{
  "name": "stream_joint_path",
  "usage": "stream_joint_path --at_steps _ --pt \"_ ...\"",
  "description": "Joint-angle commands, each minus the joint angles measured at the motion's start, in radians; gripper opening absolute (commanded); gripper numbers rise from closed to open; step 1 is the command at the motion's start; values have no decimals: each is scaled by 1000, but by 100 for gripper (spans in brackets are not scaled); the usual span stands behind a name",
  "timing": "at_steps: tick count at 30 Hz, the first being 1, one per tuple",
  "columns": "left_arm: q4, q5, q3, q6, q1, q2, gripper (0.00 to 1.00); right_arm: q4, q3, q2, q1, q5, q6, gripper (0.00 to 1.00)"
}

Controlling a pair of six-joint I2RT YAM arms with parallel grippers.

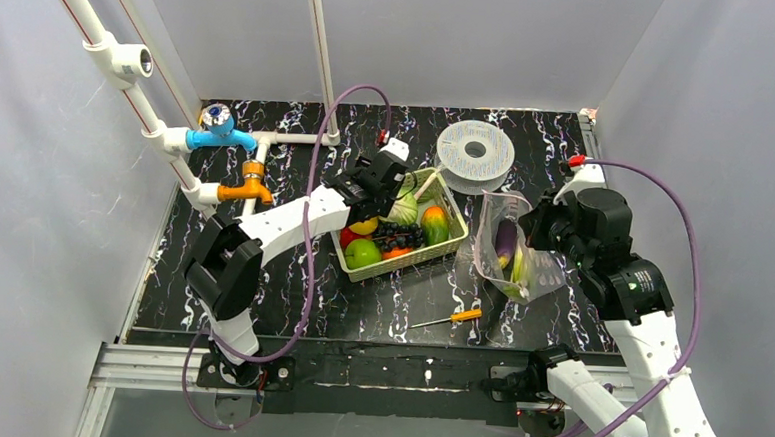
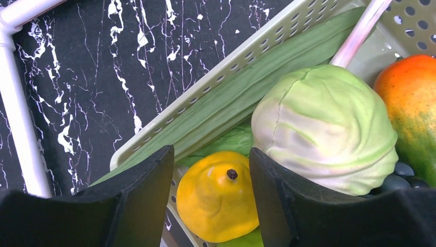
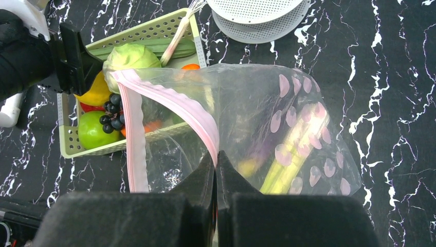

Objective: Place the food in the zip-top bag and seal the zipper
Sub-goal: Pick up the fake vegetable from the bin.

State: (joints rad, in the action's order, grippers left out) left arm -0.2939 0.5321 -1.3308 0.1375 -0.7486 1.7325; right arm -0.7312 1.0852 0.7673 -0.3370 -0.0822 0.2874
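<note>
From the top, my left claw [image 1: 377, 190] hangs over the basket [image 1: 454, 244], with the yellow pepper [image 1: 364, 224] just beneath it at 7 o'clock. The bag [image 1: 510, 253] stands well apart at 3 o'clock, held at its mouth by the right claw [image 1: 530, 231], so the left arm is plainly the nearer one to the pepper. On the left wrist view the pepper lies between the fingers [image 2: 136, 203], stem end at 12 and long axis running down to 6, in line with the jaws. They stand about half spread, flanking it, pads at or just off its skin, and I can't tell whether they bear on it. The cabbage [image 2: 324, 126] crowds the right finger at 1 o'clock, with the leek [image 2: 247, 98] behind. On the right wrist view the right claw is pressed together, pinching the zipper [image 3: 177, 108] at the near lip. The mouth gapes toward 9 o'clock, facing the basket, and green stalks [image 3: 290, 164] and a purple piece [image 3: 262, 148] lie inside.
</note>
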Motion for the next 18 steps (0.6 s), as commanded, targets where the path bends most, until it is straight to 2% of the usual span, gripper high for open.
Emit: stream_joint_path --at_steps 1,4,9,15,18 --pt "-5 -14 -11 15 0 -5 53 52 -2 2 -2 3 -13 1" --pt "-16 -20 2 28 0 0 49 54 -3 4 -2 3 -14 1" --pt "-28 -33 25 24 0 -26 25 59 -11 2 -2 9 -14 1" --pt "-62 -63 9 10 0 -92 6 65 -8 11 -2 18 -14 1" --pt "-79 -61 -10 -9 -1 -127 4 66 -7 12 -2 23 -12 1"
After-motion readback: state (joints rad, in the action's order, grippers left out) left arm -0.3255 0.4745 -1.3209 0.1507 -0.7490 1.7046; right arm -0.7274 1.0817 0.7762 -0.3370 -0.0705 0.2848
